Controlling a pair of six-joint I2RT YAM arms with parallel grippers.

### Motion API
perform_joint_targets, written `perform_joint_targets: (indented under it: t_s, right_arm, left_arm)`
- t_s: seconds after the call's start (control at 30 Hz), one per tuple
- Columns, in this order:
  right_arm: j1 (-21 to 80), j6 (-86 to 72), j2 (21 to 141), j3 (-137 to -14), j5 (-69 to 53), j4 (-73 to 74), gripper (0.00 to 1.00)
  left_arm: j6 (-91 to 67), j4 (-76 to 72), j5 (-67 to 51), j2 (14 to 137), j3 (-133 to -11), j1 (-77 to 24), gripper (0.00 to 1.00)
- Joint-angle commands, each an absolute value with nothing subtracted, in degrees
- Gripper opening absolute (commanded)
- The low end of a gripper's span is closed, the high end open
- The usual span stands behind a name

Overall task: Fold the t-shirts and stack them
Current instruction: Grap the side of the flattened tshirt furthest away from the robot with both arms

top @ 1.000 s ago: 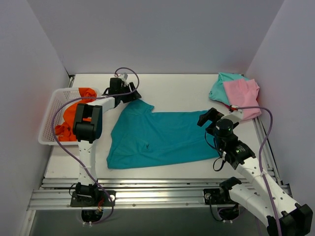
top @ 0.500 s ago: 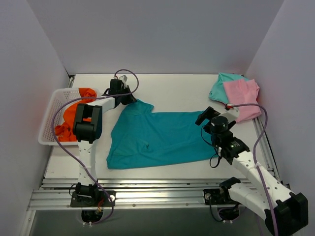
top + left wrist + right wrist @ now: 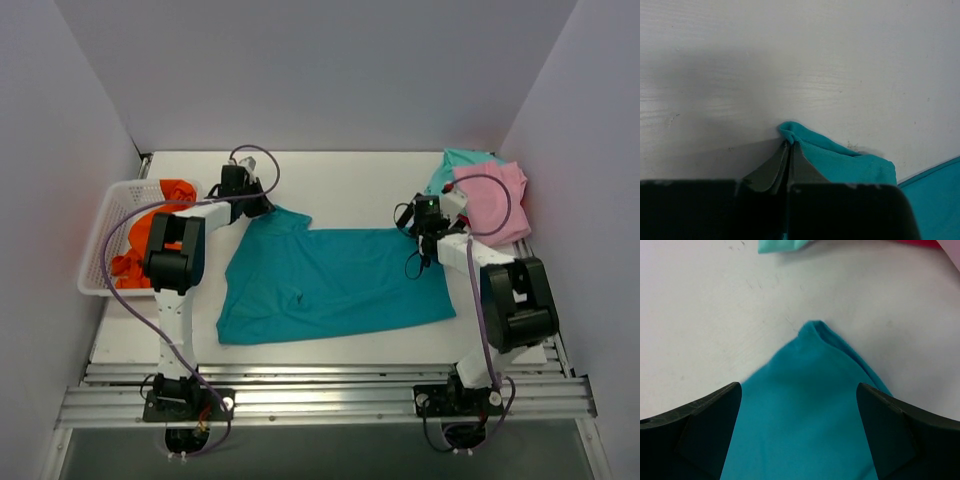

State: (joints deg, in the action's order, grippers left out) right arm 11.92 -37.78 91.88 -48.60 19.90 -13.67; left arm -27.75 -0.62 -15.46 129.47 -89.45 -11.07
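Pinching the far left corner of the teal shirt (image 3: 330, 285), the left tool (image 3: 789, 146) is squeezing tight on a little fold of cloth. The right tool (image 3: 799, 407) is hanging wide over the far right corner, with nothing in it.

I think the step is grabbing both far corners to fold the shirt. To do it well, the right tool should be going down around the corner tip and closing on the cloth alone, not scraping the worktop (image 3: 350, 175). Then both tools should be lifting together, so the cloth is not twisting.

The teal shirt is lying spread out in the middle, mostly smooth, with one small wrinkle. A pink shirt (image 3: 492, 200) and a mint shirt (image 3: 447, 175) are sitting at the far right. An orange shirt (image 3: 150, 235) is lying in the basket (image 3: 95, 250).
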Motion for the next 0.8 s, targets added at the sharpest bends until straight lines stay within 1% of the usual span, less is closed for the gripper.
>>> perform_joint_targets:
  t_s: [0.0,0.23,0.4,0.67,0.77]
  right_arm:
    - [11.1,-35.5,95.7,-55.0,23.8,-15.7,0.94]
    - [9.7,-33.7,103.1,-61.7,25.4,-14.7,0.94]
    - [8.0,-34.0,105.6,-61.3,24.6,-16.3,0.94]
    - [6.7,-34.4,108.9,-61.7,23.0,-17.7,0.89]
    - [6.4,-34.6,110.0,-61.7,22.1,-18.2,0.85]
  left_arm:
    - [-26.1,1.7,-14.2,128.9,-87.9,-10.5,0.02]
    - [-26.2,1.0,-14.7,129.1,-87.8,-10.7,0.02]
    - [-26.1,1.1,-14.2,129.3,-87.8,-10.8,0.02]
    - [-25.3,1.9,-13.0,129.6,-88.7,-11.6,0.02]
    - [-25.0,2.4,-12.5,129.7,-88.9,-11.9,0.02]
